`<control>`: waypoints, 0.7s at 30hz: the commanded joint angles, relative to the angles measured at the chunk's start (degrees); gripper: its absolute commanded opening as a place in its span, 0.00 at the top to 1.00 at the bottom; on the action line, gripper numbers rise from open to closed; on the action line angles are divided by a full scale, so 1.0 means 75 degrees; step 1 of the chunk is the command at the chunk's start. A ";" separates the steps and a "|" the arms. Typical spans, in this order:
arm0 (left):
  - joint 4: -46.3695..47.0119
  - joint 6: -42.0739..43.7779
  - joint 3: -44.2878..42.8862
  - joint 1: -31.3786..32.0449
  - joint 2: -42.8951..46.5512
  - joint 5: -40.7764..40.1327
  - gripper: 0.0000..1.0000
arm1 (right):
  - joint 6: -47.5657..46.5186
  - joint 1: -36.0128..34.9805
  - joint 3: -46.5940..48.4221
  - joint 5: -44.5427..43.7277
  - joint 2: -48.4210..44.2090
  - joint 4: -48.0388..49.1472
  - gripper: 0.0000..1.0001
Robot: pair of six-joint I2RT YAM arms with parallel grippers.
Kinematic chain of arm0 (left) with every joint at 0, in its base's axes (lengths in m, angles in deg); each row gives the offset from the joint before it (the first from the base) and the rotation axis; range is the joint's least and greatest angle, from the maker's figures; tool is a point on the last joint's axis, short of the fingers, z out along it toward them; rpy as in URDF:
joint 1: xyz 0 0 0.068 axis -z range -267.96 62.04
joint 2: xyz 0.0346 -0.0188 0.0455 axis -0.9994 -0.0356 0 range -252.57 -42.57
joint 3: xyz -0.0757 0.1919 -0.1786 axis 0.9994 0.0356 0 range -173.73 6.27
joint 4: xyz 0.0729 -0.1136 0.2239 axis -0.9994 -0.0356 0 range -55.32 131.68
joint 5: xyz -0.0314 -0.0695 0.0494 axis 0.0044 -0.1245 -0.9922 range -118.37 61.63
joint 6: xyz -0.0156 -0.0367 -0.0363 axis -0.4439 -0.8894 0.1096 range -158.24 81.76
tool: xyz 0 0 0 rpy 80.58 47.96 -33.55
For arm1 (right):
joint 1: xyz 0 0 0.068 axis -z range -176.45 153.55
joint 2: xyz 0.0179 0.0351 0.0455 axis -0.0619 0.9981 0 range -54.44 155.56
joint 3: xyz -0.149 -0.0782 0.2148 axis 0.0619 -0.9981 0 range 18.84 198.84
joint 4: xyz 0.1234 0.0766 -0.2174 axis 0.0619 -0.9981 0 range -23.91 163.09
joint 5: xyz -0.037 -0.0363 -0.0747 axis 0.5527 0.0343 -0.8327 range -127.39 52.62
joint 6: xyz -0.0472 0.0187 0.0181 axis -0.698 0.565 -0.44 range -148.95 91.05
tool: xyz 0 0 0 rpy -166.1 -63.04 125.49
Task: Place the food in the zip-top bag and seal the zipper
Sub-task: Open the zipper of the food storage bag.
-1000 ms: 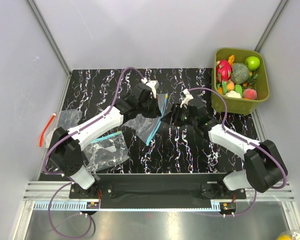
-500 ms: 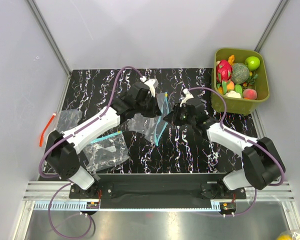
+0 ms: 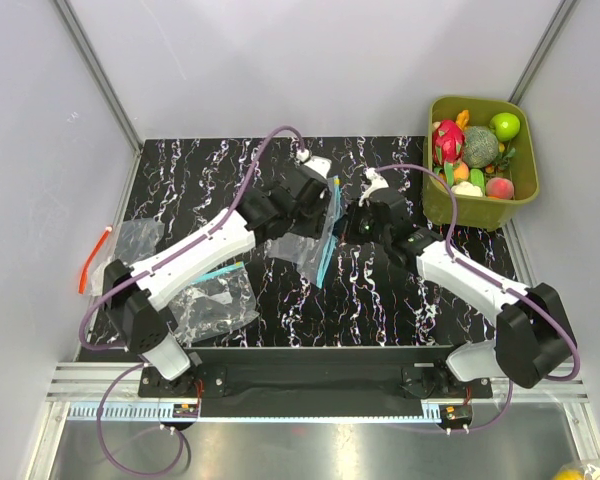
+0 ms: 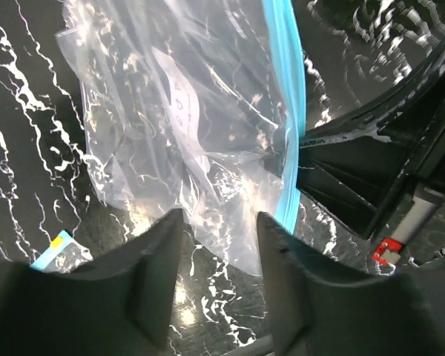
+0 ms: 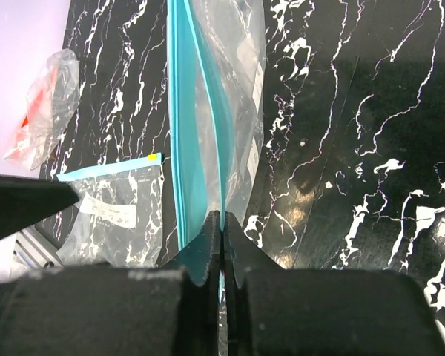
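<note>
The zip-top bag [image 3: 310, 238] hangs on edge at the table's middle, and no food shows inside it. Its blue-green zipper [image 5: 179, 133] runs away from my right gripper [image 5: 221, 222], which is shut on one lip of it; the two lips stand slightly apart. My left gripper [image 4: 219, 222] is open, with the bag's [image 4: 185, 126] crinkled lower edge just ahead of its fingers [image 4: 163, 252] and nothing clamped. In the top view the left gripper [image 3: 315, 205] is just left of the bag and the right gripper [image 3: 347, 225] just right. The food [image 3: 480, 150] lies in a tub.
The olive-green tub [image 3: 480, 215] stands at the back right. A second clear bag [image 3: 215, 300] with a blue strip lies flat at the front left, a crumpled bag [image 3: 135, 235] beyond it. An orange-red strip [image 3: 92, 260] lies off the mat's left edge.
My right gripper closed on the bag's zipper edge. My left gripper opened and let go of the bag, which shifted right and now hangs from the right gripper.
</note>
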State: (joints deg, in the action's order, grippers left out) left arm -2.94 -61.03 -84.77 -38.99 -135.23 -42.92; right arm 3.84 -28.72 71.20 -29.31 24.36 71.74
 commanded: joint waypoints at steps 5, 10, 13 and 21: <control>-0.0005 0.0074 -0.0306 0.0560 -0.0266 -0.0662 0.26 | -0.0107 -0.0150 0.0437 -0.0327 -0.0242 -0.0231 1.00; 0.0230 0.0027 -0.0131 0.0701 0.0027 -0.0510 0.20 | -0.0014 -0.0150 0.0460 -0.0222 -0.0312 -0.0184 1.00; 0.0231 0.0026 -0.0013 0.0725 0.0074 -0.0510 0.21 | 0.0022 -0.0150 0.0472 -0.0221 -0.0406 -0.0207 1.00; 0.0371 -0.0067 0.0315 0.0736 -0.0090 -0.0709 0.34 | 0.0303 -0.0150 0.0519 -0.0151 -0.0535 -0.0219 1.00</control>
State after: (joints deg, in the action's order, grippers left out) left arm -2.96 -60.92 -83.02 -33.57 -137.42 -46.13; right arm 4.85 -29.20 72.27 -30.40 22.48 69.86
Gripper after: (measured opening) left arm 0.672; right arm 0.012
